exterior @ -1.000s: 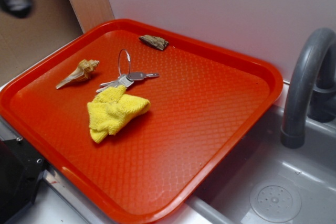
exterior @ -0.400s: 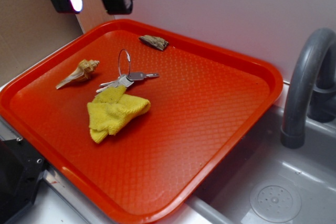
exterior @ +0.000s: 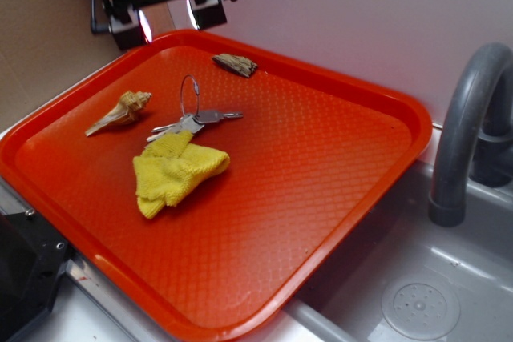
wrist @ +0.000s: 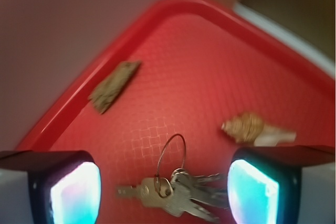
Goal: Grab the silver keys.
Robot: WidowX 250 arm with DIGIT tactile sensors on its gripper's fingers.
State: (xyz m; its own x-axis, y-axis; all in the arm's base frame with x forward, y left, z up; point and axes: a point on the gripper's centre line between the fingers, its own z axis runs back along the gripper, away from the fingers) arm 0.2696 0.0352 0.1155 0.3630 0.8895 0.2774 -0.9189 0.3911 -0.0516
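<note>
The silver keys (exterior: 196,118) lie on the red tray (exterior: 337,166), fanned out, their thin wire ring (exterior: 190,95) standing up behind them. In the wrist view the keys (wrist: 178,195) sit low in the frame between my two fingers, ring (wrist: 170,156) just above. My gripper (exterior: 167,18) hovers open above the tray's far-left rim, well above and behind the keys, nothing in it. Its glowing pads (wrist: 76,195) frame the keys from a height.
A tan spiral seashell (exterior: 120,111) lies left of the keys; a brown wood scrap (exterior: 235,63) rests near the tray's back rim. A crumpled yellow cloth (exterior: 172,170) touches the keys' front side. A grey faucet (exterior: 469,126) and sink (exterior: 417,294) are to the right.
My gripper has travelled from the top-left corner rightward and down toward the tray's back-left rim. Keys, shell, cloth and wood scrap have stayed put.
</note>
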